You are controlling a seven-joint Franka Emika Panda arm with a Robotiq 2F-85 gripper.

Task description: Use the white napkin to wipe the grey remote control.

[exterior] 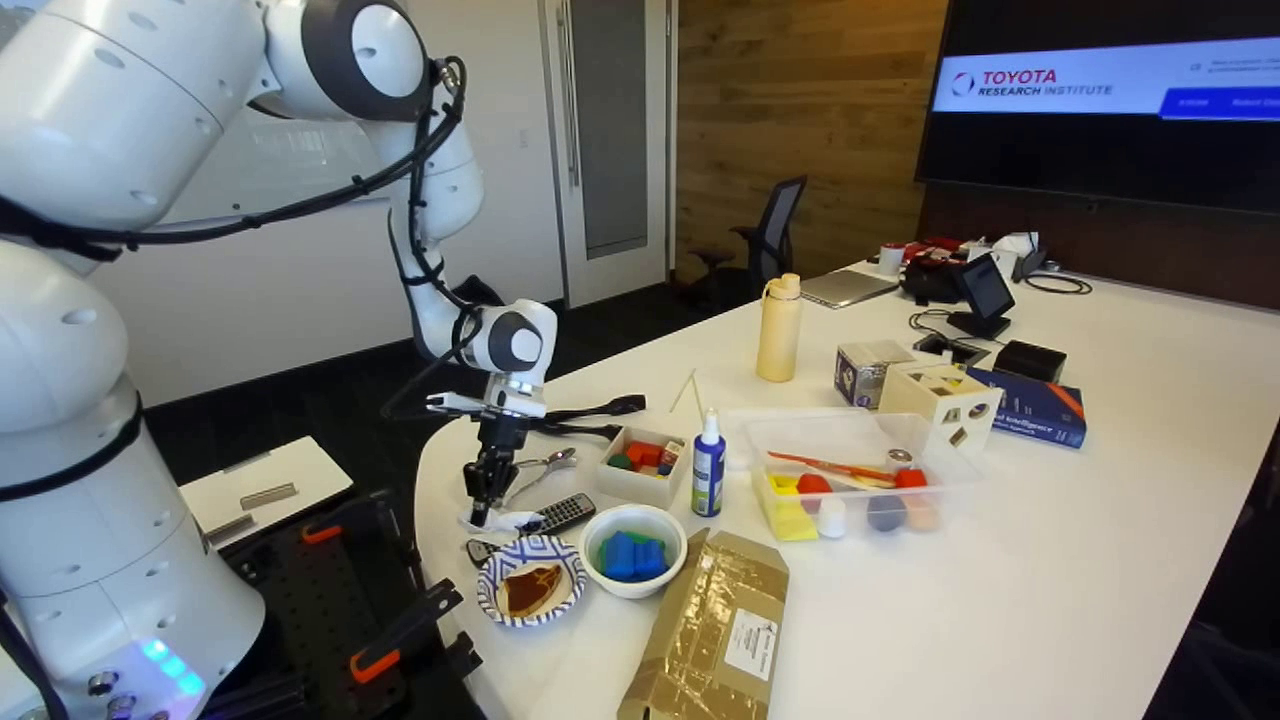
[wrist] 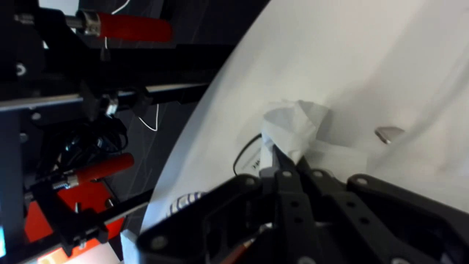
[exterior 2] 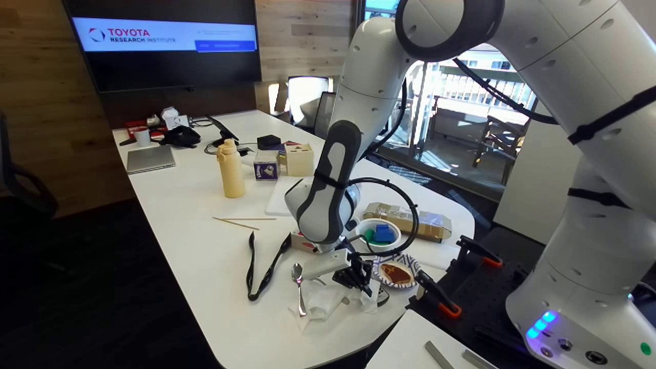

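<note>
My gripper point(exterior: 482, 512) points down at the near end of the table, shut on the crumpled white napkin point(exterior: 510, 521). The napkin also shows in the other exterior view point(exterior 2: 370, 298), hanging below the fingertips point(exterior 2: 367, 290). In the wrist view the napkin point(wrist: 291, 126) is pinched between the fingertips point(wrist: 295, 159). The dark grey remote control point(exterior: 566, 512) lies flat on the table beneath and beside the napkin, which hides part of it. Its rounded end shows in an exterior view point(exterior 2: 383, 296) and in the wrist view point(wrist: 251, 161). Whether the napkin touches the remote is unclear.
A patterned paper plate point(exterior: 487, 598) and a white bowl point(exterior: 672, 580) with blocks stand close beside the remote. A cardboard package point(exterior: 700, 640), spray bottle point(exterior: 708, 465) and small box point(exterior: 640, 485) are nearby. A spoon point(exterior 2: 299, 289) and black tongs point(exterior 2: 251, 271) lie behind.
</note>
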